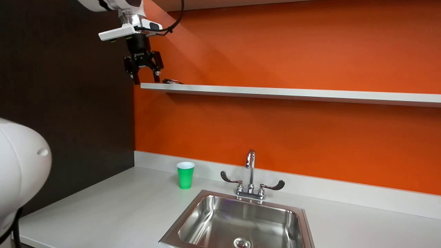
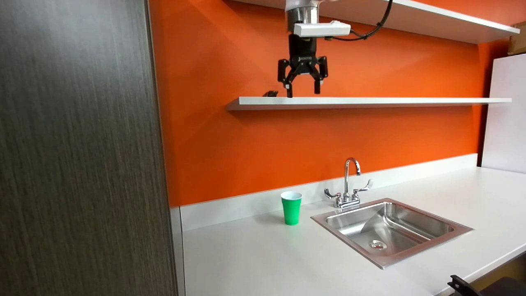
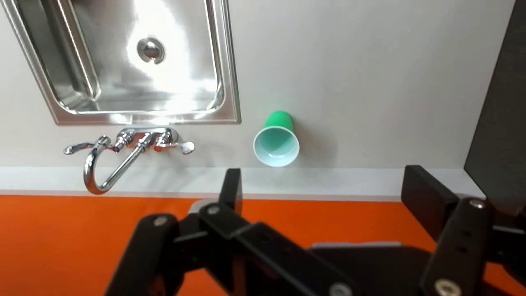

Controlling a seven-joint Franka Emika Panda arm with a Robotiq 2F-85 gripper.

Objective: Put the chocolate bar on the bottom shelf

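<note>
1. Plainly, in an exterior view, the black gripper (image 1: 147,80) hangs pointing down near the left end of the bottom shelf (image 1: 275,91). Its two fingers (image 1: 136,78) are spread apart, with a clear gap between the tips. Whether a tip touches the shelf, I cannot tell. The chocolate bar (image 1: 172,81), a small dark shape with details too small to read, lies on the shelf near that end, just right of the gripper as seen here. Lower down, a green cup (image 1: 185,178) stands upright on the counter (image 1: 103,206), near the steel sink (image 1: 185,217) and its tap (image 1: 251,174), with an orange wall (image 1: 275,44) behind.
2. In an exterior view with an upper shelf (image 2: 431,22) overhead, the chocolate bar likewise lies on the bottom shelf close to its left end, and appears left of the gripper. A dark panel (image 2: 82,144) fills the left side; a white cabinet (image 2: 507,111) stands at the far right.
3. In the wrist view, which looks down at the counter, the fingers stand along the bottom edge, set wide, and the orange wall shows between them. The cup shows its pale inside, with the sink to its left.
</note>
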